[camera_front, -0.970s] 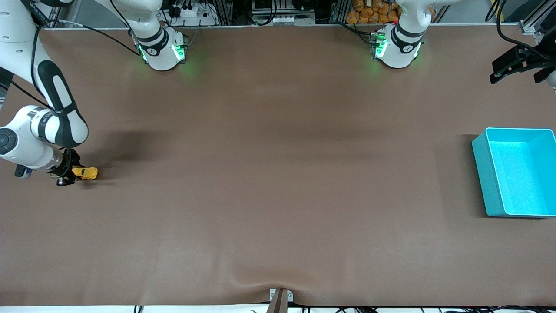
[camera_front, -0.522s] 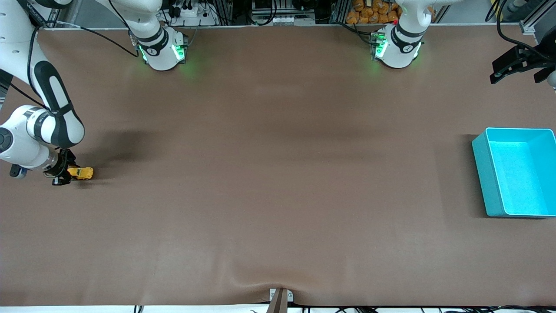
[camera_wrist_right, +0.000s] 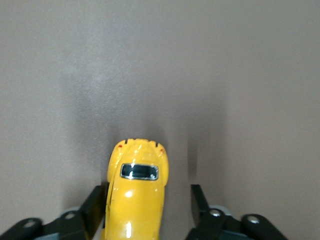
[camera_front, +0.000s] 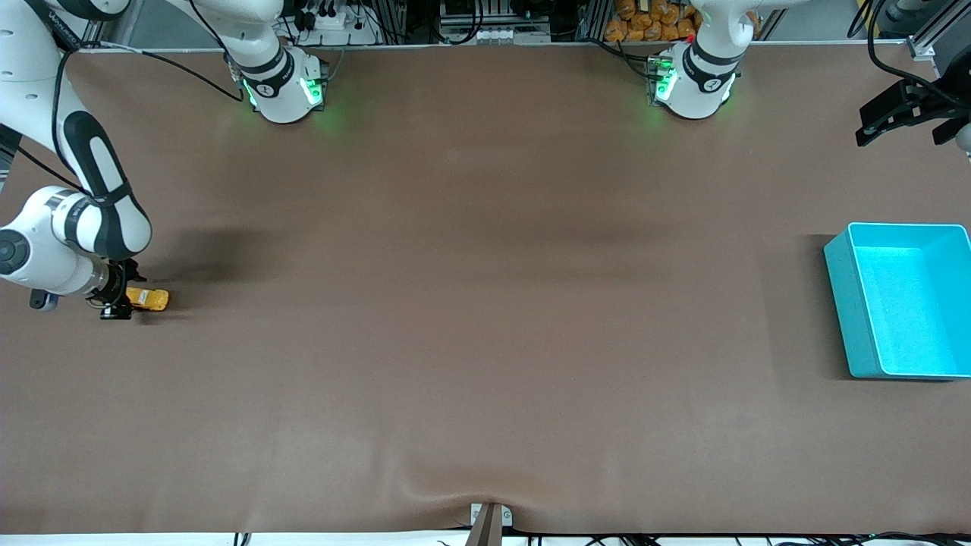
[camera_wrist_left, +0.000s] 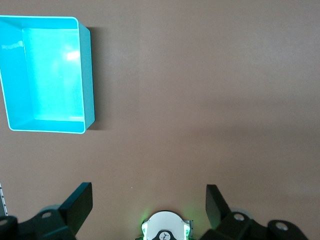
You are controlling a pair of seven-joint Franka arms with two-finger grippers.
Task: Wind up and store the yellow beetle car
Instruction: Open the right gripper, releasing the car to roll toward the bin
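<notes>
The yellow beetle car [camera_front: 152,299] stands on the brown table near the right arm's end. My right gripper [camera_front: 125,297] is low at the table with its fingers on either side of the car's body. In the right wrist view the car [camera_wrist_right: 137,200] lies between the open fingers of the right gripper [camera_wrist_right: 146,206]. One finger [camera_wrist_right: 96,202] touches its side and a gap shows at the other. My left gripper [camera_front: 884,121] waits high over the left arm's end of the table, open and empty; the left wrist view [camera_wrist_left: 149,205] shows its fingers wide apart.
A teal bin [camera_front: 842,303] stands empty at the left arm's end of the table and also shows in the left wrist view [camera_wrist_left: 87,75]. The brown mat between the car and the bin is bare. A small ridge in the mat lies at the table's near edge [camera_front: 455,497].
The right gripper and the car first slid a little toward the right arm's end, then came back toward the middle. The left arm has not moved.
</notes>
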